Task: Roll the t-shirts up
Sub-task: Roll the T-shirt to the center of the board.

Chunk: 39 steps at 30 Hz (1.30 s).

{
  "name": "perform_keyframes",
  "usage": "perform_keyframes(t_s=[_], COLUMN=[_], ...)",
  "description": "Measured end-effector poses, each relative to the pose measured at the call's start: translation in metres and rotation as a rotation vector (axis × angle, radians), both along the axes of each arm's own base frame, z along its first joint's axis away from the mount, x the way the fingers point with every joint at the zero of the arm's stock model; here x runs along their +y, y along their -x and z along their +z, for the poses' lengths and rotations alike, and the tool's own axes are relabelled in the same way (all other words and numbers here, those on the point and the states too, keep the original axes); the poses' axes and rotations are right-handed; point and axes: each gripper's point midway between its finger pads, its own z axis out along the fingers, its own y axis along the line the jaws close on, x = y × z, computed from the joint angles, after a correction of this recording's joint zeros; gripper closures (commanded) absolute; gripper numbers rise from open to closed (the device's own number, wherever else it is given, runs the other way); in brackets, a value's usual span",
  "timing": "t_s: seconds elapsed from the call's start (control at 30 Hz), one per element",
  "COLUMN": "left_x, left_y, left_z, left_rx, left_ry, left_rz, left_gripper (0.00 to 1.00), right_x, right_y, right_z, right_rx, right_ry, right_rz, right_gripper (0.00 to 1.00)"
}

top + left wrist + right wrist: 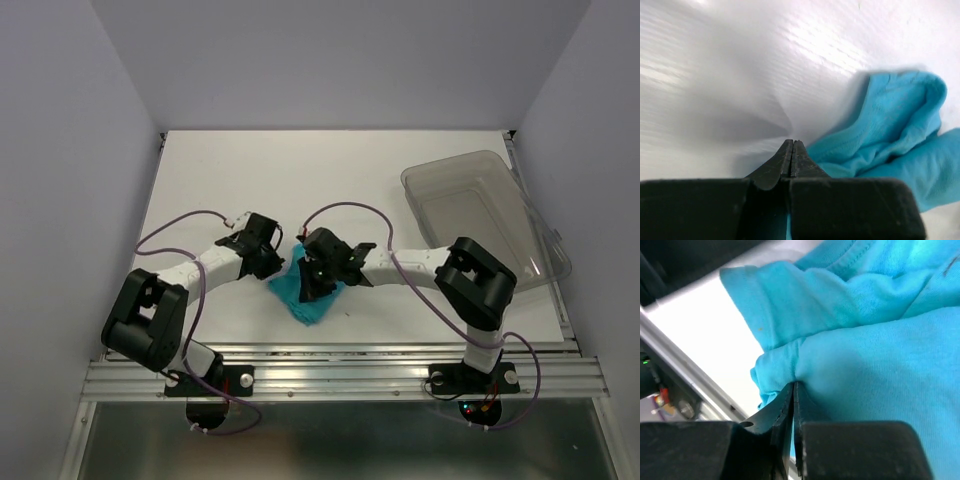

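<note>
White table (200,180), apparently mid-roll: right gripper (793,387) pinches shirt (297,298), left gripper (792,145) closed on its edge; next, likely a tighter turn.

Plain teal-turquoise t-shirt (303,303), no print; tiny yellowish speck in right wrist view. White surface (250,180), glossy sheen. Bin (480,200), upper right of frame: clear, grey tint. Arms (205,265): white links, black joints; jaws black. Cables (185,217): pale purple. Rail (340,372), lower frame: silver. Walls (60,150): pale lavender-grey. Lights (470,408), lower right: green, red.
</note>
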Motion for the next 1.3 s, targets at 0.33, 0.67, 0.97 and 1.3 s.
perform_keyframes(t_s=[0.33, 0.67, 0.97, 1.3], left_x=[0.01, -0.052, -0.072, -0.105], left_y=[-0.024, 0.007, 0.031, 0.07], left_z=[0.055, 0.073, 0.067, 0.077], left_rx=[-0.143, -0.168, -0.15, -0.163], left_ry=[-0.043, 0.005, -0.009, -0.201], left_rz=[-0.031, -0.242, -0.328, -0.529], left_gripper=[1.0, 1.0, 0.85, 0.45], right_x=[-0.051, -0.097, -0.112, -0.124], right_y=[-0.084, -0.132, -0.132, -0.135], right_z=[0.065, 0.047, 0.006, 0.036], right_rx=[-0.11, -0.112, -0.086, -0.153], right_ry=[-0.066, -0.012, 0.081, 0.09], right_rz=[-0.231, -0.364, -0.393, -0.395], right_gripper=[0.87, 0.88, 0.88, 0.49])
